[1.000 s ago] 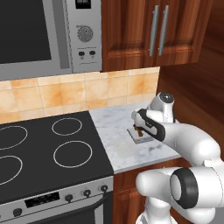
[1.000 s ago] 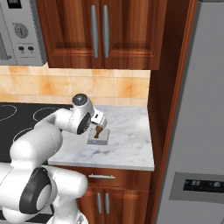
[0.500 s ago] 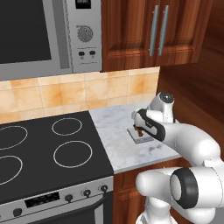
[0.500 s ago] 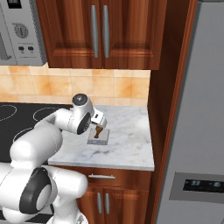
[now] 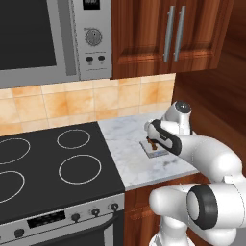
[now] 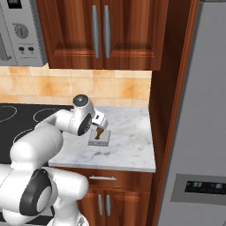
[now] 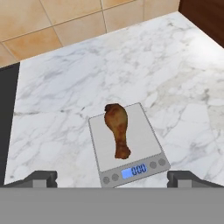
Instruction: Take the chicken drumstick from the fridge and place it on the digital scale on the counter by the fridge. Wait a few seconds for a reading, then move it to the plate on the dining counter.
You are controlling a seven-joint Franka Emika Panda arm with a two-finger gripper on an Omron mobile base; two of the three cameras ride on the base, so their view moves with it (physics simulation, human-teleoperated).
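Observation:
The brown chicken drumstick (image 7: 118, 128) lies lengthwise on the grey digital scale (image 7: 142, 135), whose blue display faces the hand camera. The scale (image 6: 99, 140) rests on the small marble counter beside the grey fridge (image 6: 198, 132). My gripper (image 7: 112, 178) hovers just above the scale, open wide, its two dark fingertips (image 7: 40, 178) standing apart on either side with nothing between them. In the left base view the drumstick (image 5: 153, 144) and scale (image 5: 154, 150) show just below my hand (image 5: 161, 133). The plate and the dining counter are out of view.
A black stovetop (image 5: 48, 163) borders the counter on the left. A microwave (image 5: 43, 33) and wood cabinets (image 6: 99, 31) hang above. A tiled wall (image 7: 65, 22) backs the counter; a dark wood panel (image 6: 170, 97) stands between counter and fridge.

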